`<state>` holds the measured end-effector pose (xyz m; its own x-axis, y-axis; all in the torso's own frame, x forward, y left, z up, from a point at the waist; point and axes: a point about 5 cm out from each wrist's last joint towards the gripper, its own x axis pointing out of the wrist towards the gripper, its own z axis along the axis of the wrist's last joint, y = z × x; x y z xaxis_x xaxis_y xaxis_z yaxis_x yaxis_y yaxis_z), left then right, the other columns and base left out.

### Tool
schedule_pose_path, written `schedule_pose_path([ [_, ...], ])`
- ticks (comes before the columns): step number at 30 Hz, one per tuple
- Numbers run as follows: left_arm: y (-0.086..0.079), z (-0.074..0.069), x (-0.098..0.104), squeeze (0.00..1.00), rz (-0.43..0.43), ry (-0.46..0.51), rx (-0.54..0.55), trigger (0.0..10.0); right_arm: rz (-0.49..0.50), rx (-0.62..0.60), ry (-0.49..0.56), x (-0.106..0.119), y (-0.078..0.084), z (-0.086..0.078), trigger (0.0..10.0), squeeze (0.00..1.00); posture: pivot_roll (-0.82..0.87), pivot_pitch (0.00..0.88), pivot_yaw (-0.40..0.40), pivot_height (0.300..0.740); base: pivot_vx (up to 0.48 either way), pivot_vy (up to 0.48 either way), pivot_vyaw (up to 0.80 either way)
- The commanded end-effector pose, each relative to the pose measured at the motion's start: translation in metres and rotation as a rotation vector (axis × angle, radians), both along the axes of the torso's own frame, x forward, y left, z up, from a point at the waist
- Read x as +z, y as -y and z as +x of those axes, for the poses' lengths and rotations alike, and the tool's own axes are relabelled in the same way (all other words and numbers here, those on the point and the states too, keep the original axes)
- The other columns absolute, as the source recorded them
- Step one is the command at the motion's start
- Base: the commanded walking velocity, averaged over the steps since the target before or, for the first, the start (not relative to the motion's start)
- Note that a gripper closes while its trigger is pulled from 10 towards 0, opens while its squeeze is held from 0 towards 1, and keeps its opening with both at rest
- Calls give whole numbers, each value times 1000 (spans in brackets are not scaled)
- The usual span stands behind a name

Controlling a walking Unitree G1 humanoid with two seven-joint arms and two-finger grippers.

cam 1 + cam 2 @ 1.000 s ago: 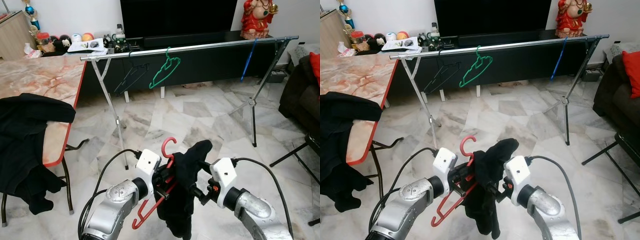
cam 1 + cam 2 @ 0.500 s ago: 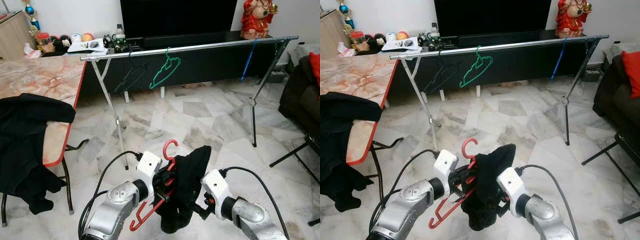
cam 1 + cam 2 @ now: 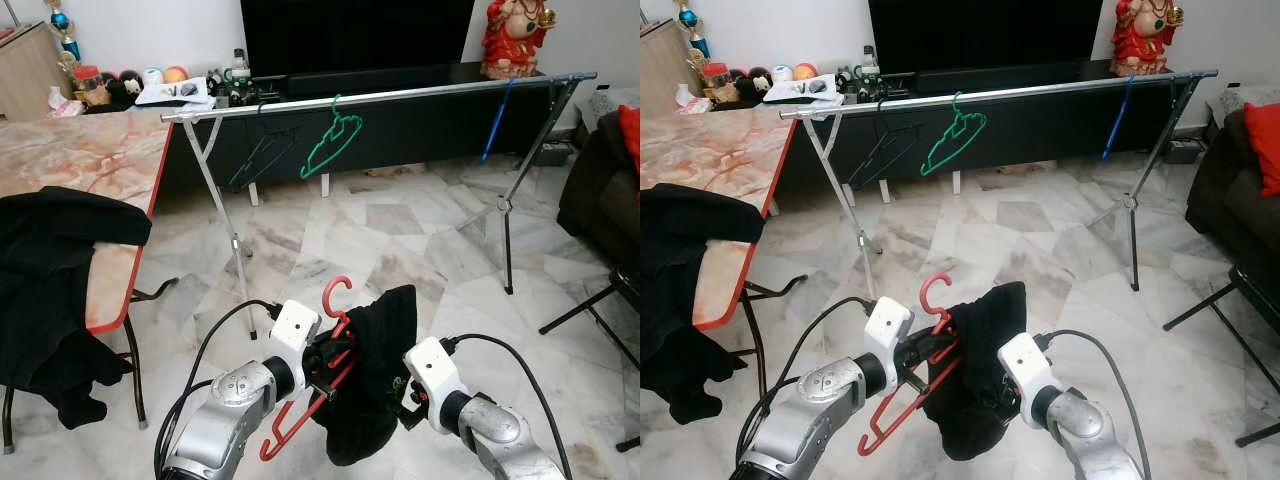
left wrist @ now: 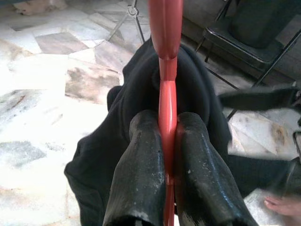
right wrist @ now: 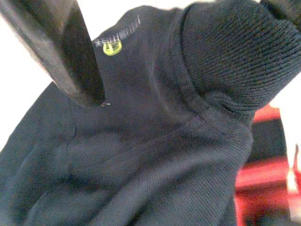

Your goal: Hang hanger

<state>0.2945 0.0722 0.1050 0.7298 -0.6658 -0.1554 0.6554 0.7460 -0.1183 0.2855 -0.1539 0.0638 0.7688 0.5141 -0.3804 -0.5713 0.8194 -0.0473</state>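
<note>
A red hanger [image 3: 336, 298] is held hook-up low in front of me, and my left gripper [image 4: 168, 126] is shut on its neck. A black garment [image 3: 375, 385] is draped over the hanger's right side and hangs down in a bunch. My right gripper [image 5: 188, 52] is open and pushed against this cloth from the right, with one finger [image 5: 66, 52] on the fabric near a small yellow logo. The metal clothes rail [image 3: 400, 93] stands further ahead across the floor. It carries a green hanger [image 3: 330, 140], a black hanger [image 3: 262, 155] and a blue hanger [image 3: 497, 120].
A marble table with a red edge [image 3: 80, 160] stands at the left, with black clothing [image 3: 50, 290] draped over its edge. Behind the rail is a dark TV console [image 3: 400, 70]. A sofa [image 3: 600, 180] and a folding stand [image 3: 600, 300] are on the right. A person's foot [image 4: 282, 205] is on the floor.
My right arm has dropped lower and moved in closer to the garment, whose hanging part has bunched up shorter. The left gripper keeps its hold on the hanger in nearly the same place.
</note>
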Motion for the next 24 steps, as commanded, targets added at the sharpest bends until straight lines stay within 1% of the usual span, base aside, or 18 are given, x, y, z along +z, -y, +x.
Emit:
schedule_pose_path([
  [1, 0, 4, 17, 0, -29, 81, 2, 10000, 98, 3, 101, 22, -4, 7, 10000, 0, 58, 77, 36, 740, 0, 0, 0],
  [2, 0, 4, 17, 0, -29, 81, 2, 10000, 162, 15, 130, 31, -7, 7, 10000, 0, 57, 77, 37, 740, 0, 0, 0],
  [3, 0, 4, 17, 0, -29, 81, 1, 10000, 261, 76, 177, 47, -14, 6, 10000, 0, 56, 79, 37, 740, 0, 0, 0],
  [4, 0, 4, 17, 0, -29, 81, 1, 10000, 261, 76, 177, 47, -14, 6, 10000, 0, 56, 79, 37, 740, 0, 0, 0],
  [5, 0, 5, 17, 0, -28, 81, 0, 10000, 315, 131, 203, 57, -19, 4, 10000, 0, 56, 79, 37, 740, 0, 0, 0],
  [8, 0, 4, 17, 0, -28, 81, 1, 10000, 325, 171, 217, 62, -23, 2, 10000, 0, 56, 79, 37, 740, 0, 0, 0],
  [10, 0, 4, 17, 0, -28, 81, 1, 10000, 312, 193, 216, 63, -24, 0, 10000, 0, 56, 79, 37, 740, 0, 0, 0],
  [13, 0, 4, 16, 0, -28, 80, 1, 10000, 298, 189, 205, 61, -22, 1, 10000, 0, 55, 79, 35, 740, 0, 0, 0],
  [15, 0, 4, 16, 0, -27, 79, -1, 10000, 219, 192, 138, 49, -20, -1, 10000, 0, 55, 80, 35, 740, 0, 0, 0],
  [16, 0, 4, 16, 0, -27, 79, -1, 10000, 158, 200, 106, 42, -19, -2, 10000, 0, 55, 80, 35, 740, 0, 0, 0],
  [19, 1, 4, 16, 0, -27, 79, -2, 10000, 24, 186, 64, 28, -13, -3, 10000, 0, 54, 81, 35, 740, 0, 0, 0],
  [21, 0, 3, 16, 0, -28, 79, -3, 10000, -4, 80, 46, 23, -3, 5, 10000, 0, 55, 80, 35, 740, 0, 0, 0],
  [22, 1, 3, 16, 0, -28, 79, -3, 10000, 1, 32, 59, 26, 1, 10, 10000, 0, 55, 80, 35, 740, 0, 0, 0],
  [23, 1, 3, 16, 0, -28, 79, -3, 10000, 1, 32, 59, 26, 1, 10, 10000, 0, 55, 80, 35, 740, 0, 0, 0],
  [24, 1, 3, 16, 0, -28, 79, -4, 10000, 23, -28, 90, 32, 5, 17, 10000, 0, 56, 79, 35, 740, 0, 0, 0],
])
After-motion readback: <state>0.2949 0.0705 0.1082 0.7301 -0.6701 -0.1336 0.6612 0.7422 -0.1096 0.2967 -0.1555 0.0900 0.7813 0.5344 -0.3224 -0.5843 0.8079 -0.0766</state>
